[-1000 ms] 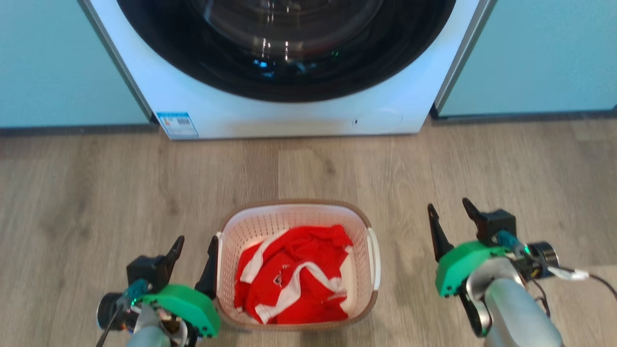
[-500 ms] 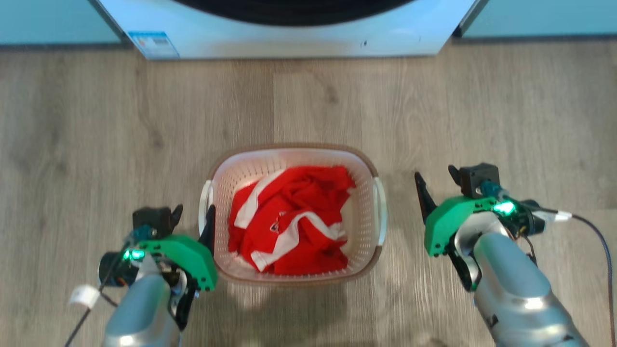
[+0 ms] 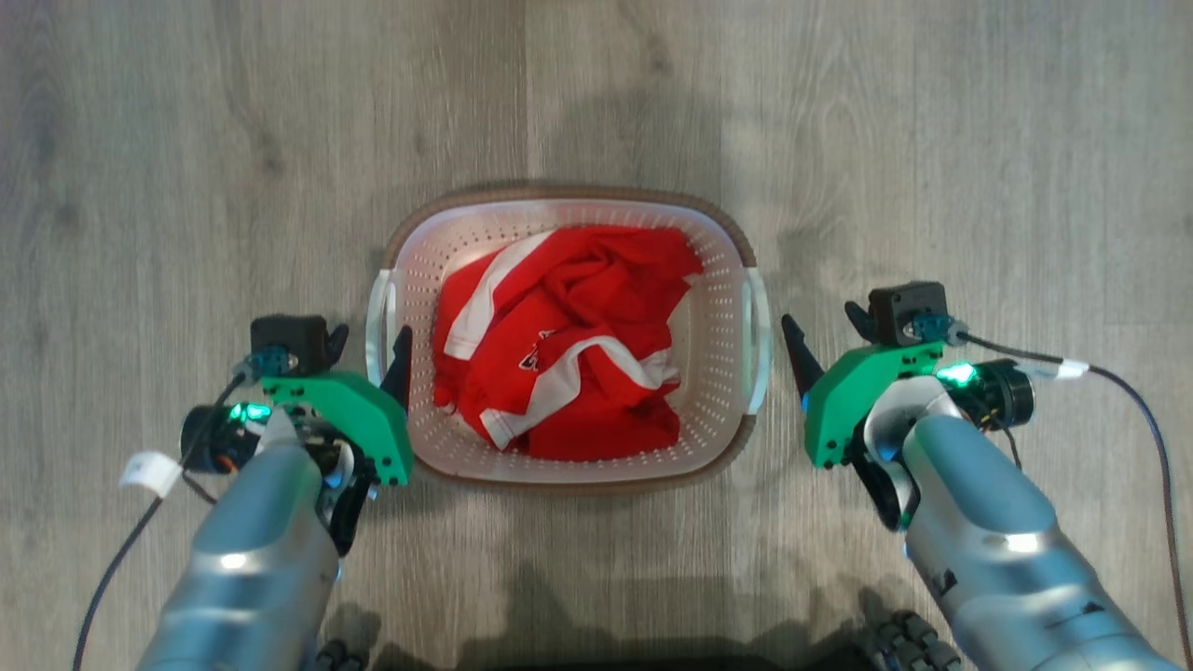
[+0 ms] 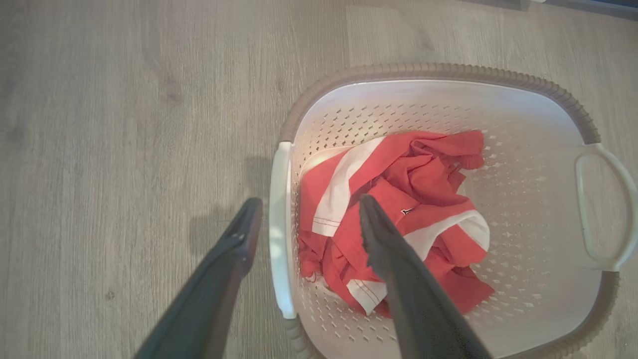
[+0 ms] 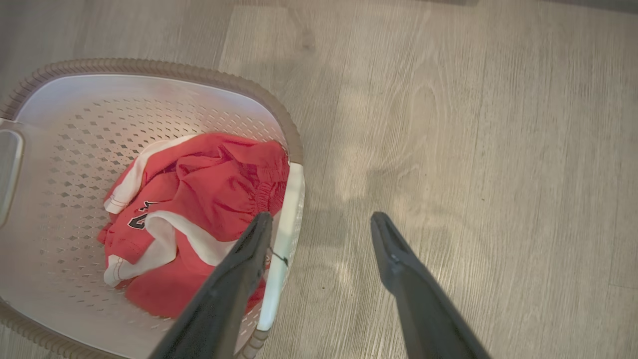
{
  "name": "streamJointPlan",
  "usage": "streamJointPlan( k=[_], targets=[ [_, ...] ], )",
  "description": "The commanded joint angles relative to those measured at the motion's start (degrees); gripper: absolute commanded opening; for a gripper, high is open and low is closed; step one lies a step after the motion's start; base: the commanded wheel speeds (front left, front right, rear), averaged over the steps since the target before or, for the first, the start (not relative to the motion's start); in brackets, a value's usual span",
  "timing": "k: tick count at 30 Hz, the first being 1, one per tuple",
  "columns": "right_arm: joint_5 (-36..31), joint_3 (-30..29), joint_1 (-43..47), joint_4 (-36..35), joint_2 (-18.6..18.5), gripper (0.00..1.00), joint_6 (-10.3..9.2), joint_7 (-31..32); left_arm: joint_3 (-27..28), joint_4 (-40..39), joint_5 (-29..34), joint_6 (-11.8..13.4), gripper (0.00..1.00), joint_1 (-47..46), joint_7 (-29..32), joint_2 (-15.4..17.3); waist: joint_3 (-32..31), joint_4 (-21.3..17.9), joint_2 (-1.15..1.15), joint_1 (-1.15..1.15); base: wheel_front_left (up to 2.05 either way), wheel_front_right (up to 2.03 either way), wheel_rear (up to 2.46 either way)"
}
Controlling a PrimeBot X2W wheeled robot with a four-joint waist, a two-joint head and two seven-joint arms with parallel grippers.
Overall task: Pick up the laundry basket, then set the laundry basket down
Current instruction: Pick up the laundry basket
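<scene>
One laundry basket [image 3: 713, 308] sat upright on the floor [image 3: 186, 140], long axis left-right, two end handles [image 3: 376, 308]; one red garment [image 3: 578, 326] inside. Left gripper [image 3: 371, 334] and right gripper [image 3: 820, 317]: jaws stood open.

Head camera looks straight down; nearer wrist cameras share the laundry basket [image 3: 713, 345] [image 4: 528, 209] [image 5: 60, 149].
</scene>
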Motion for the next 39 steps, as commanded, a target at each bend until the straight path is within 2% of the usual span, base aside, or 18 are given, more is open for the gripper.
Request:
streamJointPlan(
  k=[1, 14, 21, 39],
  targets=[
    [0.5, 1.4, -0.1, -0.4, 0.2, 1.0, 0.16, 0.2, 0.8, -0.1, -0.8, 0.1, 1.0, -0.4, -0.6, 2.1, 1.6, 0.4, 0.0, -0.01, 0.0, 0.0, 0.0],
    [5.8, 5.9, -3.0, 1.8, 0.2, 1.0, 0.16, 1.5, -8.6, 4.5, -6.9, 0.1, 1.0, -5.7, -0.6, 3.0, 6.6, 1.3, 0.0, -0.01, 0.0, 0.0, 0.0],
    [7.7, 8.3, -3.4, 2.1, 0.2, 1.0, 0.16, 1.5, -12.0, 7.8, -12.1, 0.1, 1.0, -8.0, -0.6, 2.9, 8.1, 1.0, 0.0, -0.01, 0.0, 0.0, 0.0],
    [9.4, 10.1, -3.9, 1.7, 0.2, 1.0, 0.16, 1.6, -19.8, 9.8, -19.1, 0.1, 1.0, -10.7, -0.5, 3.4, 10.9, 0.8, 0.0, -0.01, 0.0, 0.0, 0.0]
  ],
)
